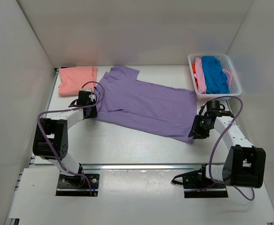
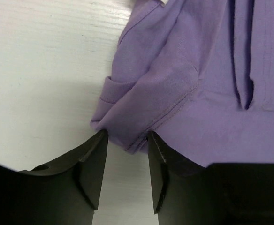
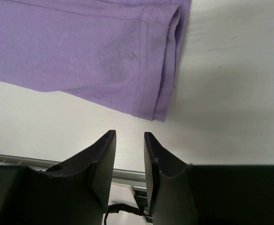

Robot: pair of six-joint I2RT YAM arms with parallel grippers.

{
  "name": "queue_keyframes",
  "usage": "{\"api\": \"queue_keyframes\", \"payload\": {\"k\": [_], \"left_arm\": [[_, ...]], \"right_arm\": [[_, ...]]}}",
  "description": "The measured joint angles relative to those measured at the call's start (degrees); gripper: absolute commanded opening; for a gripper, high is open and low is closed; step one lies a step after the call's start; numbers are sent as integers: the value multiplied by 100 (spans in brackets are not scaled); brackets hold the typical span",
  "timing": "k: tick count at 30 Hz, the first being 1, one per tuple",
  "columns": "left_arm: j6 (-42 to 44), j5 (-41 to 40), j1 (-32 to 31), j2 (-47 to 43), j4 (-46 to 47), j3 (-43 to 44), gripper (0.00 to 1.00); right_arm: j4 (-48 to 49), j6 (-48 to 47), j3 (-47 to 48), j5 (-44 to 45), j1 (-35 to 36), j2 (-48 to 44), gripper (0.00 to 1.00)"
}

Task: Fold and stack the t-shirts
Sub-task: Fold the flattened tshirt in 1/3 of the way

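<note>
Left gripper [image 2: 127, 136] and right gripper [image 3: 129, 135] both sit part-open at opposite ends of the lavender t-shirt [image 1: 146, 103] — neither has a grip.
On my left wrist view the fingers stand apart with a bunched sleeve fold right at their tips, a little cloth dipping into the gap; on my right the fingers are parted over the bare table [image 1: 127, 145], the shirt's hem corner just beyond the tips, not touching. The shirt lies spread and slanted across the middle of the table. Farther back, a folded salmon-pink t-shirt [image 1: 77, 79] lies far left, just beside the lavender sleeve — far right, the white lattice basket [image 1: 192, 58] holds a blue shirt [image 1: 215, 75], a pink shirt [image 1: 200, 70] and something orange [image 1: 195, 78].
</note>
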Motion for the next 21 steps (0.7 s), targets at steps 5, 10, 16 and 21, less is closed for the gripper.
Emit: {"api": "queue_keyframes", "payload": {"k": [5, 10, 16, 21], "left_arm": [[26, 22, -35, 0, -118, 2, 65], [22, 81, -59, 83, -278, 98, 59], [4, 195, -59, 404, -389, 302, 11], [44, 293, -42, 404, -404, 328, 0]], "right_arm": [[-96, 9, 0, 17, 57, 0, 31], [-125, 74, 0, 223, 205, 254, 33], [39, 184, -13, 448, 407, 789, 35], [219, 197, -92, 610, 533, 1102, 14]]}}
